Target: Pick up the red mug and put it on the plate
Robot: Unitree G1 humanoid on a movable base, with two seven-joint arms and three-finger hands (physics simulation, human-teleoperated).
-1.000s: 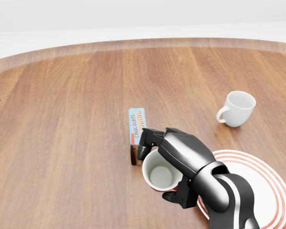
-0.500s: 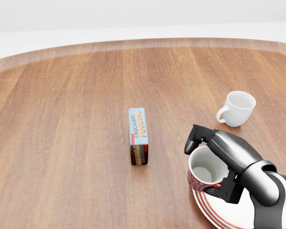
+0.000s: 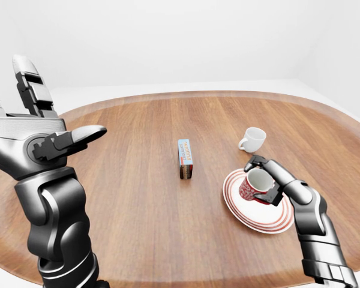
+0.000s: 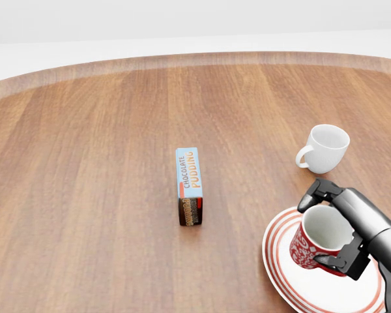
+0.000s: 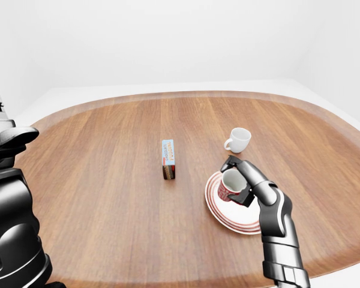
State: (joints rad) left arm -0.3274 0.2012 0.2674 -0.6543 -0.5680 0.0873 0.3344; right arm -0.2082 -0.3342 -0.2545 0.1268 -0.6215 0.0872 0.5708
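a rendered scene of a humanoid robot at a rounded wooden bench (image 4: 91,195). the robot's right hand (image 4: 342,228) reaches in from the lower right of the head view, its dark fingers (image 4: 316,192) clasped around the red mug (image 4: 319,244). the mug, red with a white pattern and a white inside, is tipped so its mouth faces up and slightly toward the camera. it sits over the left part of the plate (image 4: 287,274), a white plate with red rings near the bench's lower right. whether the mug's base touches the plate or hangs just above it is hard to tell from these angles.

the left hand (image 3: 45,141) is raised high at the left of the left-eye view, fingers spread and grasping nothing, well apart from everything on the bench.

a white cup (image 4: 326,149) stands just beyond the plate, and a chocolate pudding box (image 4: 189,186) stands on edge near the bench's middle.

judged from this, the carrying step is all but finished and the placing step is in hand. the next move likely calls for levelling the mug, lowering it until its base rests flat on the plate, then loosening the fingers and lifting the hand clear without knocking it over
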